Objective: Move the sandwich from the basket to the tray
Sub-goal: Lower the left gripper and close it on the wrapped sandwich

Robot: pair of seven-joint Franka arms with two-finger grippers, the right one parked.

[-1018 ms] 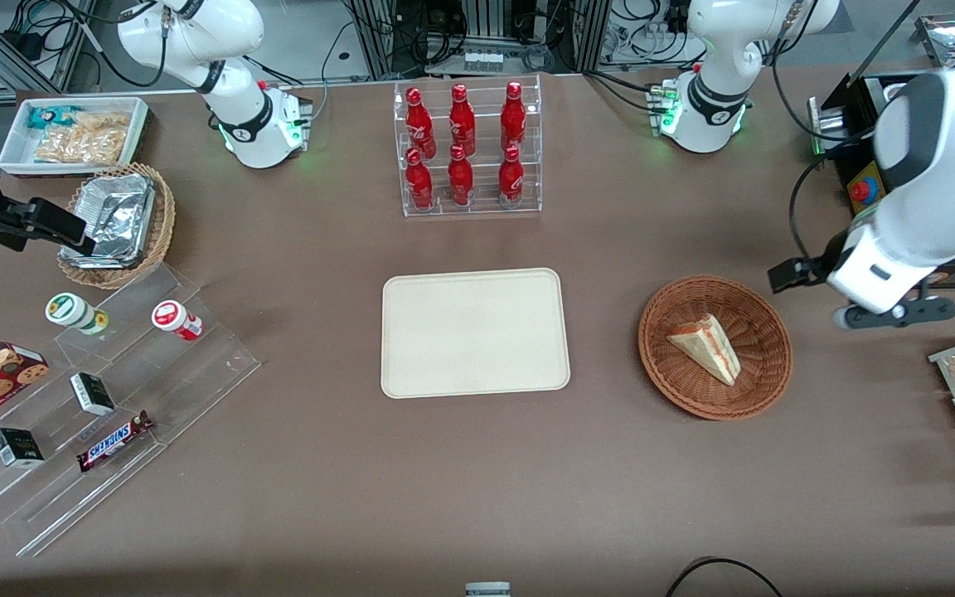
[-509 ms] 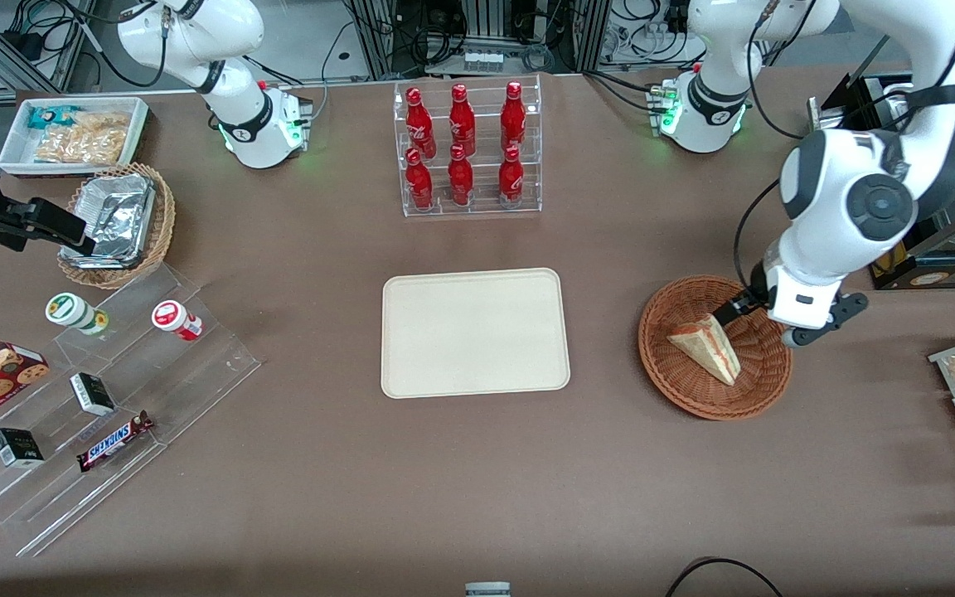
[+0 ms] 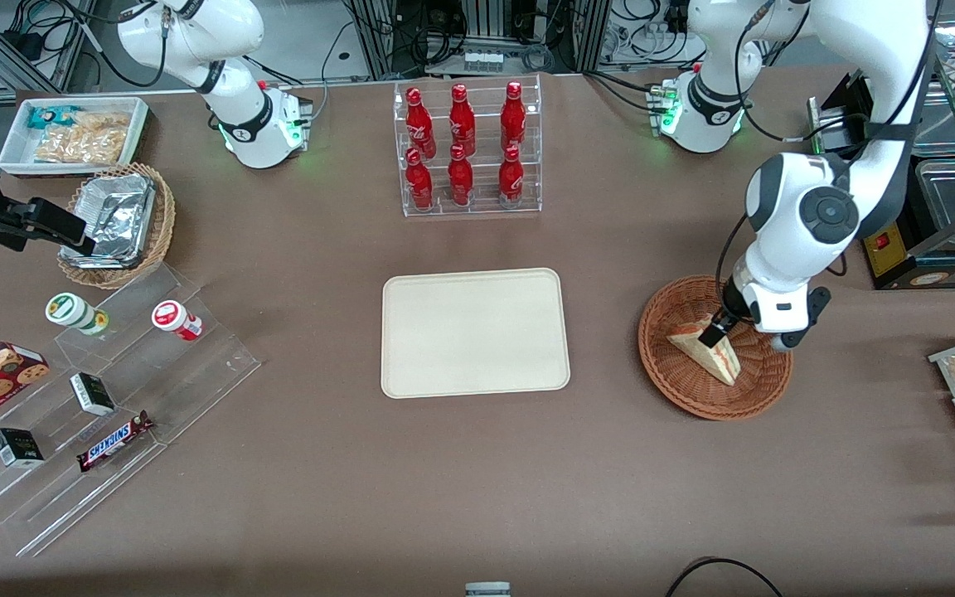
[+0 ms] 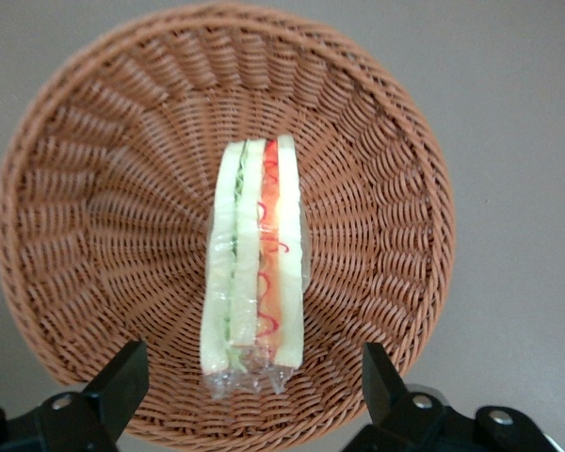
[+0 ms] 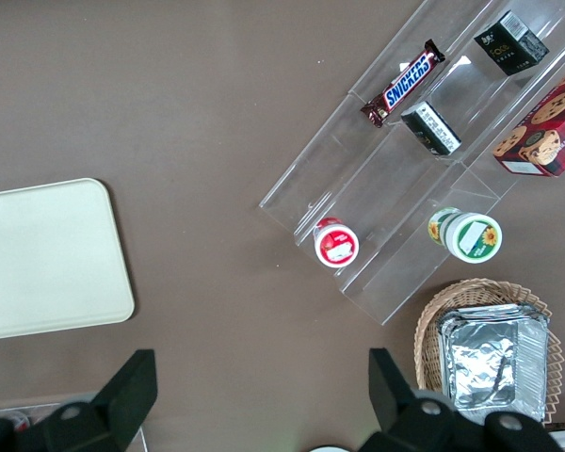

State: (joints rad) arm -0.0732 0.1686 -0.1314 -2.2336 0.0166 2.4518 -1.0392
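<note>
Front view shows the basket (image 3: 715, 347), a round shallow bowl of reddish-brown woven wicker, at right of centre in the frame on the brown table (image 3: 477, 489). In it lies the sandwich (image 3: 705, 351), a triangular wedge of pale bread wrapped in clear film. The wrist camera shows its cut edge (image 4: 254, 268): pale bread slices with green, orange and red filling layers between them, resting against the ribbed weave of the basket (image 4: 94, 217). The gripper (image 3: 722, 325) is coming down over the basket, still well above the sandwich; its fingers (image 4: 121, 381) are spread wide and grasp nothing. At the frame's centre sits the tray (image 3: 475, 332), flat, cream-beige, rectangular with rounded corners and a low rim, with nothing on it. Above it in the frame a clear acrylic rack (image 3: 469, 149) holds six red bottles.
</note>
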